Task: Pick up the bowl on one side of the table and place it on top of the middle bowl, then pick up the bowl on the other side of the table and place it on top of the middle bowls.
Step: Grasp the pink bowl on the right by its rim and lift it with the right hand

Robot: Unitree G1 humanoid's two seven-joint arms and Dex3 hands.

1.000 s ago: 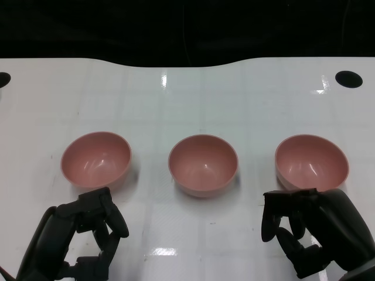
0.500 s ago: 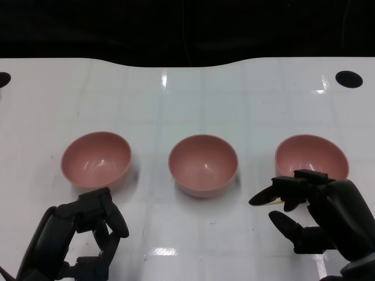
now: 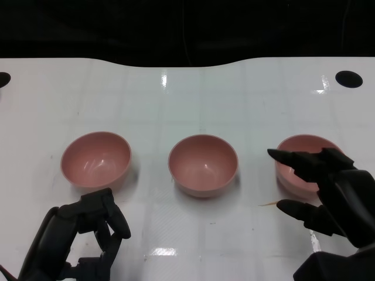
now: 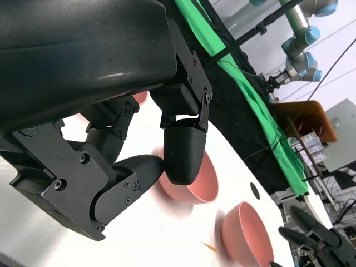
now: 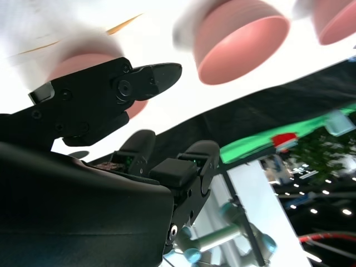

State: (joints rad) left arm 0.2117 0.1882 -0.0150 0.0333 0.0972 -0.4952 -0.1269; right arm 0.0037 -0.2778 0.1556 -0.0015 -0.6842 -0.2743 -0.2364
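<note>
Three pink bowls stand in a row on the white table (image 3: 187, 105): the left bowl (image 3: 96, 159), the middle bowl (image 3: 203, 164) and the right bowl (image 3: 296, 157). My right hand (image 3: 328, 190) is at the right bowl's near side, fingers spread wide, some above its rim and the thumb low in front; it holds nothing and hides the bowl's near right part. My left hand (image 3: 85, 237) rests just short of the left bowl, fingers curled in on nothing. The left wrist view shows the middle bowl (image 4: 196, 186) and the right bowl (image 4: 245, 242) beyond the curled fingers (image 4: 182, 156).
Two dark round holes sit at the table's far corners, one at the right (image 3: 348, 78) and one at the left (image 3: 3, 79). A thin orange sliver (image 3: 268, 204) lies between the middle and right bowls. Behind the table's far edge is a green cloth (image 4: 245, 89).
My right hand has spread its curled fingers and moved forward onto the near side of the right bowl. The left hand and all three bowls have stayed put.
</note>
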